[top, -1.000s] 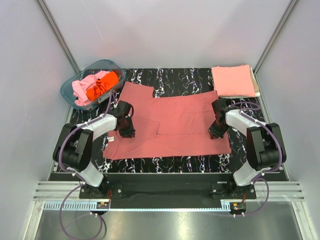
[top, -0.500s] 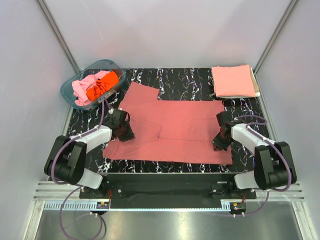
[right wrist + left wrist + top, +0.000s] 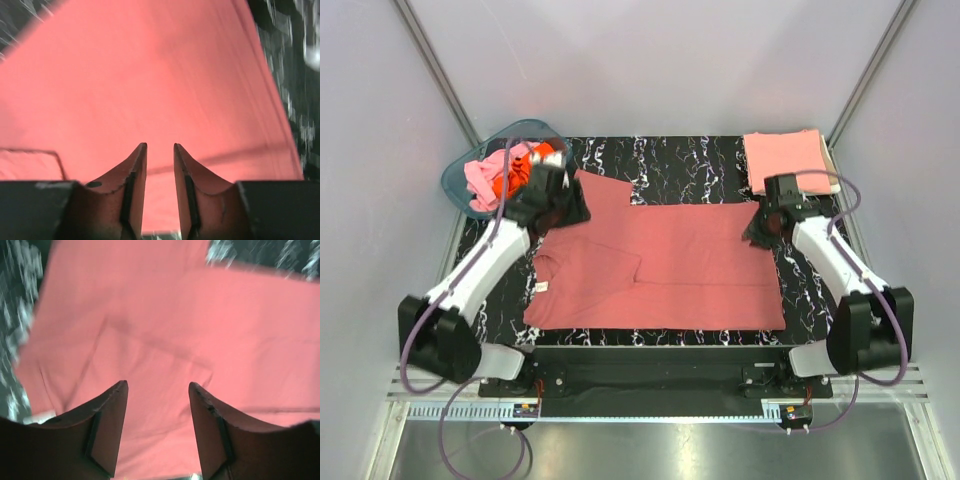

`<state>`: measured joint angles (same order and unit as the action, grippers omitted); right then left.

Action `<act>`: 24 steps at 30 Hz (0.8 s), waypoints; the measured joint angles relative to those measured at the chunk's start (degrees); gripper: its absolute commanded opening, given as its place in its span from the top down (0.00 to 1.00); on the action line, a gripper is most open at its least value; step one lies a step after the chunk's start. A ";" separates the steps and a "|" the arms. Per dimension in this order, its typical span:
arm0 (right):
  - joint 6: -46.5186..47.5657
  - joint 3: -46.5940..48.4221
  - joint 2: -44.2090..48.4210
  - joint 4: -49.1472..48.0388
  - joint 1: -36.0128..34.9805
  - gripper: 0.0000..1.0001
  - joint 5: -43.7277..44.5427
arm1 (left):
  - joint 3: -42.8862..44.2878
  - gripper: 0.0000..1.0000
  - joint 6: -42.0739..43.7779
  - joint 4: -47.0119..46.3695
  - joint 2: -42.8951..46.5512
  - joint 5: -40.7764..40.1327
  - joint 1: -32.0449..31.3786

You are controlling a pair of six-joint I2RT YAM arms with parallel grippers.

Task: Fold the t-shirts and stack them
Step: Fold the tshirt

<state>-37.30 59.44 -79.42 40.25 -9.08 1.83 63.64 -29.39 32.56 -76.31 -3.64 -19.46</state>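
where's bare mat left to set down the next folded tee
Bare mat along the far edge, between the tub and the folded salmon stack, beyond the red t-shirt. Centre is covered by that shirt; both side margins sit under the left arm and right arm.

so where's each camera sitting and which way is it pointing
Top external: above and behind the bases, looking down at the table; shows both arms, left gripper, right gripper.
Left wrist: on the left arm, looking down past its own fingers at the red t-shirt.
Right wrist: same on the right, fingers over the cloth.
All three share that red t-shirt.
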 measured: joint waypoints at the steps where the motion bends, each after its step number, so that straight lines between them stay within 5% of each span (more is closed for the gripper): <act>1: 2.29 2.80 -1.97 -1.31 0.79 0.63 -0.13 | 4.66 0.44 2.01 0.07 -3.34 -0.02 0.39; 6: 10.45 8.94 -9.38 -7.67 6.34 0.60 -2.29 | 28.37 0.46 12.33 0.20 -24.74 0.52 2.78; 12: 16.96 11.08 -15.63 -12.61 13.00 0.55 -6.19 | 47.06 0.46 19.23 5.66 -45.66 1.88 6.60; 24: 21.81 17.64 -33.86 -20.33 19.21 0.52 -18.23 | 53.42 0.46 23.50 9.79 -55.17 5.14 14.27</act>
<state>-15.49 77.08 -113.27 19.92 10.13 -16.40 117.05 -5.89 42.35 -131.48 1.50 -5.19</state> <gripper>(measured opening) 0.480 0.537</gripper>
